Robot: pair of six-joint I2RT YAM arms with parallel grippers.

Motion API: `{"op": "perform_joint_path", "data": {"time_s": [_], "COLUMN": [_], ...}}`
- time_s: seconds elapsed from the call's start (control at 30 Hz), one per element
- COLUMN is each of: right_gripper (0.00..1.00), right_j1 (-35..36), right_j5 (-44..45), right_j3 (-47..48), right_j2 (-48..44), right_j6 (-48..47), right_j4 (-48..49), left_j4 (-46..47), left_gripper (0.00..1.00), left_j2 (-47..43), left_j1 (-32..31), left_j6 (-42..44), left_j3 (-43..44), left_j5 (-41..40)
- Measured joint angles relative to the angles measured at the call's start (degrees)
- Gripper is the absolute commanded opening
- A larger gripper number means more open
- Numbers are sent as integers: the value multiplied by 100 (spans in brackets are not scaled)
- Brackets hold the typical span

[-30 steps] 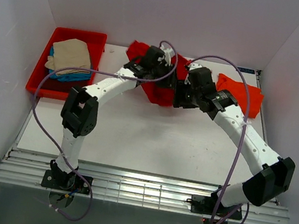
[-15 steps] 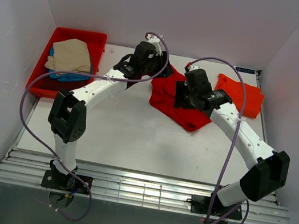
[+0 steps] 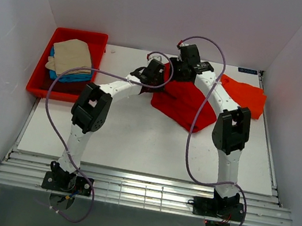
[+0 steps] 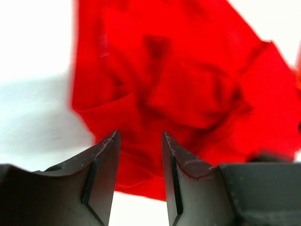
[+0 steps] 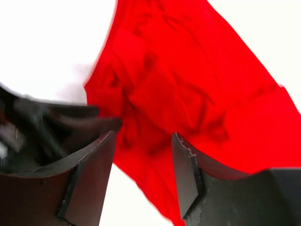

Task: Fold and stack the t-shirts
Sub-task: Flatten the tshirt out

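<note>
A bright red t-shirt [image 3: 186, 103] lies crumpled and partly spread on the white table, behind the middle. My left gripper [image 3: 158, 80] is at its back left edge, open and empty; in the left wrist view [image 4: 139, 136] the shirt [image 4: 188, 80] lies just past the fingertips. My right gripper [image 3: 177, 71] hangs over the shirt's back edge, open and empty; its wrist view [image 5: 143, 134] shows the shirt [image 5: 197, 89] below it. An orange-red t-shirt [image 3: 249, 95] lies folded flat at the back right. A beige shirt [image 3: 72, 55] lies folded on a blue one [image 3: 76, 78].
The rigid red tray [image 3: 80, 34] holding the beige and blue shirts stands at the back left. White walls close in the back and both sides. The left arm's dark wrist [image 5: 42, 122] shows blurred at the left of the right wrist view.
One second ago both grippers had already let go of the red shirt. It now lies let go on the table. The right arm has swung to the back; the left gripper has come down and a little left.
</note>
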Motion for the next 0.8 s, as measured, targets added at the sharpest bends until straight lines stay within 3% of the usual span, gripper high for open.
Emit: {"op": "perform_joint_path", "data": {"time_s": [0.13,0.33,0.63,0.7,0.8], "right_gripper": [63,65,67,65,54], "right_j1": [0,4,120,188,260], "right_j5": [-549,-1231,-1884,-1934,-2039], "right_j3": [667,846,68,-125,-245], "right_j2": [688,1117,1147,1147,1147], "right_j6": [-205,-332,-363,-378,-417], "right_j4": [111,179,313,284,262], "left_j4": [-125,-334,-363,-369,-391], "left_gripper": [52,52,53,53,53], "left_j2": [-431,-1534,-2765,-2844,-2894], "left_j1": [0,125,400,400,407], "left_j6": [-190,-256,-354,-389,-446], "left_j3": [-667,-1602,-2387,-2485,-2636], "left_j5": [-776,-1423,-1718,-1718,-1718]}}
